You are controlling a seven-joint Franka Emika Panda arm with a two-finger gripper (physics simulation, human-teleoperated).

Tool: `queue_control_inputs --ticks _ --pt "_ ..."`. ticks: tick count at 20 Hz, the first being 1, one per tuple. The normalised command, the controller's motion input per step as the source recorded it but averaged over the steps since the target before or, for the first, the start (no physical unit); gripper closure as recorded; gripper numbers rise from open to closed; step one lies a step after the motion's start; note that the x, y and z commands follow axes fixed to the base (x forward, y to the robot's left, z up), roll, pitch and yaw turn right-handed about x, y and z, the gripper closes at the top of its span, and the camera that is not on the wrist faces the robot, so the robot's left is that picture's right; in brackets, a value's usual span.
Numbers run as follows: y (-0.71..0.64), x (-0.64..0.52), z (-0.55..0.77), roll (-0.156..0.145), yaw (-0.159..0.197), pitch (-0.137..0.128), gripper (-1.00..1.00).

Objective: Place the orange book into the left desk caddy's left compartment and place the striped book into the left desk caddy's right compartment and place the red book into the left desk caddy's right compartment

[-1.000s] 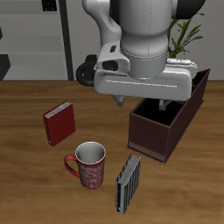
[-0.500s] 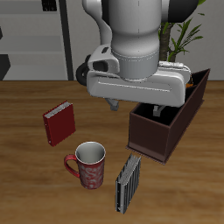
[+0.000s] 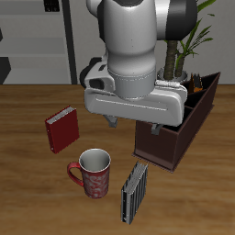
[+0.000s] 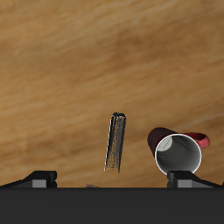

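My gripper [image 3: 133, 127] hangs open and empty above the table, beside the near end of the left desk caddy [image 3: 171, 140], a long dark brown box. In the wrist view the gripper [image 4: 109, 179] has its fingertips [image 4: 39, 178] wide apart, and the striped book [image 4: 116, 143] stands upright on the wood below. In the exterior view the striped book [image 3: 135, 191] stands near the front edge. Farther back, the dark red book [image 3: 62, 129] stands upright on the table. A patch of the orange book [image 3: 195, 88] shows at the caddy's far, taller end; the caddy's walls hide the rest.
A red patterned mug [image 3: 92, 173] stands between the red book and the striped book, and the mug [image 4: 178, 153] also shows close to the striped book in the wrist view. A potted plant [image 3: 188, 41] stands behind the caddy.
The arm has swung away from above the caddy toward the middle of the table and dropped a little. The gripper stays open and empty. The books and mug have not moved.
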Motion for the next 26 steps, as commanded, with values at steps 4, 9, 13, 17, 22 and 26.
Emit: queue_control_inputs --ticks 4,9,13,17,22,26 --pt "-0.07 -0.04 -0.25 0.011 -0.036 0.024 -1.0" --pt "-0.01 0.05 -0.25 -0.017 -0.002 0.016 -1.0" --pt "-0.09 0.09 -0.18 -0.026 0.014 0.012 -1.0" --pt "-0.16 0.1 -0.14 -0.04 -0.023 0.019 -1.0" --pt "-0.02 0.04 -0.35 0.007 0.012 0.035 -1.0" --pt "0.05 0.01 -0.4 0.001 0.027 0.04 -1.0"
